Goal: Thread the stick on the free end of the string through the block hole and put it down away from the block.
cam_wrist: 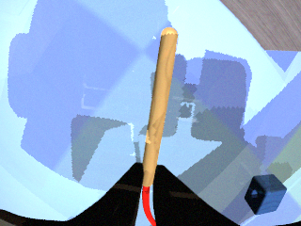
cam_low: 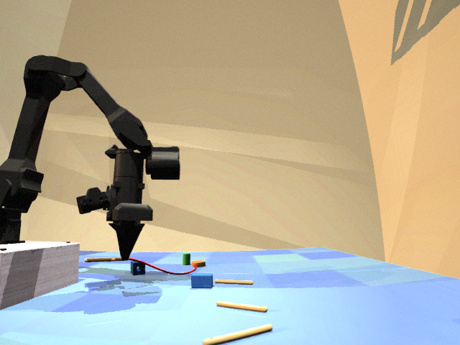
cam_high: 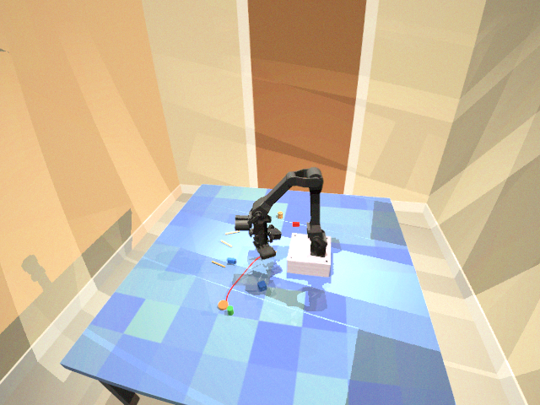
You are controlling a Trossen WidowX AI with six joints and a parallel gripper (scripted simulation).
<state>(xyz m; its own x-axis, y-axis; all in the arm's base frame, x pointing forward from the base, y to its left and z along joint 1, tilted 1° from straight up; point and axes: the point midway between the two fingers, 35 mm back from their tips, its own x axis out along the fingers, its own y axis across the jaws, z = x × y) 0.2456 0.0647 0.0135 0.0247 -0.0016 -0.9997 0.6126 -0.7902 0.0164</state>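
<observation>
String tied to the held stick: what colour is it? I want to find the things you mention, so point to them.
The string (cam_high: 240, 278) (cam_low: 163, 270) (cam_wrist: 145, 202) is plain red, clearest in the exterior view.

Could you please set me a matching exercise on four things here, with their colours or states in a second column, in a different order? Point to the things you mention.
Column one
1. the stick on the string (cam_low: 103, 259) (cam_wrist: 161, 101)
2. the button (cam_high: 223, 305) (cam_low: 198, 263)
3. the block with the hole (cam_high: 261, 285) (cam_low: 137, 268) (cam_wrist: 266, 194)
4. the small cylinder beside the button (cam_high: 229, 310) (cam_low: 185, 259)

Column two
A. green
B. blue, with nothing threaded through it
C. gripped by the end effector (cam_high: 267, 256) (cam_low: 126, 259) (cam_wrist: 150, 175)
D. orange, at the string's fixed end

Right pairs: 1-C, 2-D, 3-B, 4-A
</observation>
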